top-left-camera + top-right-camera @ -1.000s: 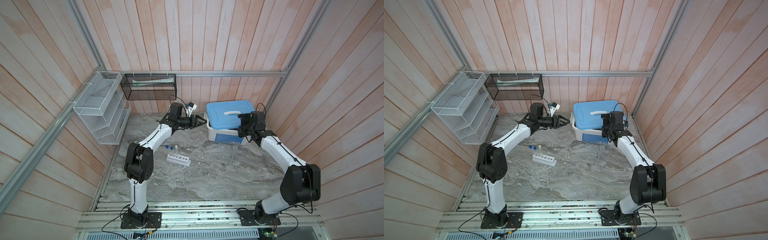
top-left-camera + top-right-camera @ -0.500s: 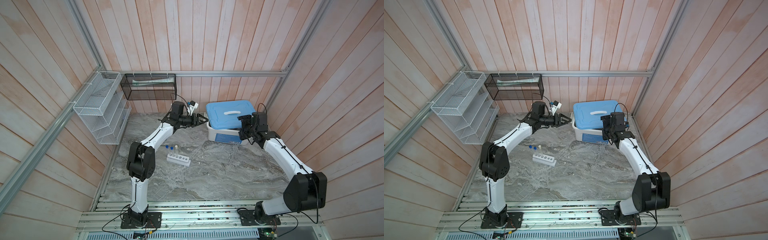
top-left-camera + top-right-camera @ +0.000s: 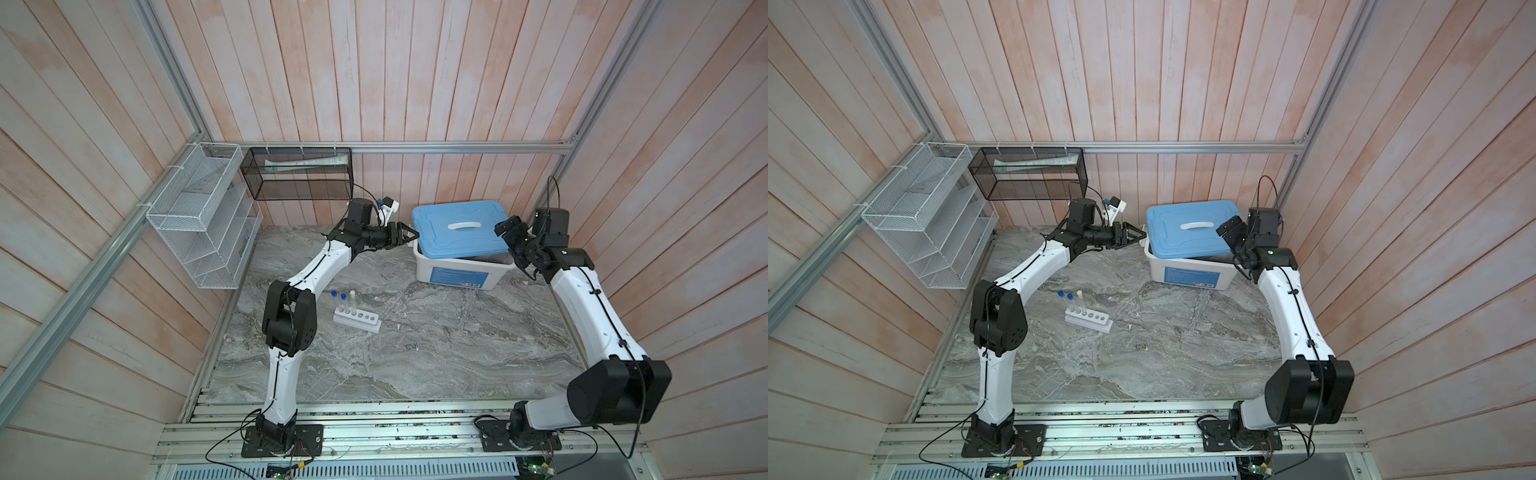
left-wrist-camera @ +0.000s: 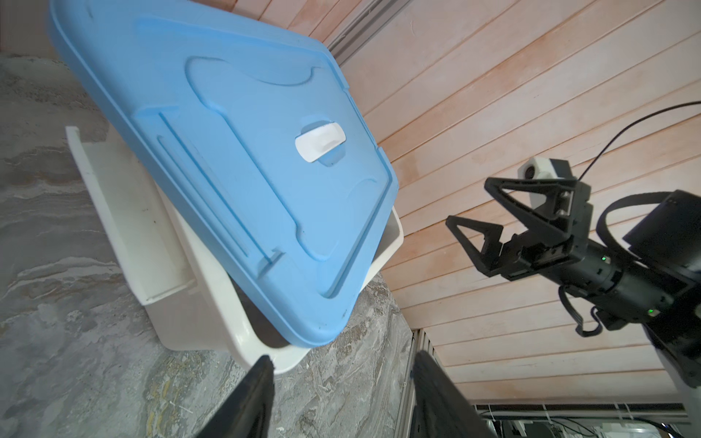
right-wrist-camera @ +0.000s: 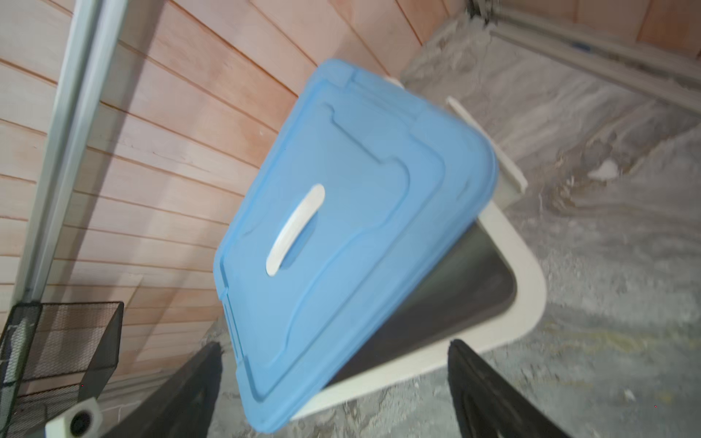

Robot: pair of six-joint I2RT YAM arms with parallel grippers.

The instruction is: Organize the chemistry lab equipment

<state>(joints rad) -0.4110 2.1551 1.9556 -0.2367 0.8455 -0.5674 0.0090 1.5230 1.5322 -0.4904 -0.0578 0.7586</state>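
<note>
- Now, left gripper (image 3: pixel 406 235): hangs just beside the left edge of the blue lid (image 3: pixel 453 245), jaws spread apart, grasping nothing.
- From the left wrist view: shows both dark fingers (image 4: pixel 258 398) with nothing between them, only bare table and the bin's near corner beyond.
- Right gripper (image 4: pixel 470 203): hovers off the right side of the lid, apart from it, jaws released wide and empty.
- Blue lid: lies askew and tilted on the white bin (image 3: pixel 424 268), leaving a dark gap along the front right rim.
- White bin: stands at the back of the marble table (image 3: pixel 415 365), close to the wooden wall.
- White rack (image 3: pixel 374 326): rests on the table near the left arm's elbow, well apart from the bin and both grippers.
- Test tubes (image 3: pixel 352 305): stand upright at the rack's left end, two blue-capped and one white-capped, beside three open holes.
- White wire basket (image 3: pixel 195 216) and black mesh basket (image 3: pixel 297 183): hang on the left and back walls, above the table.
</note>
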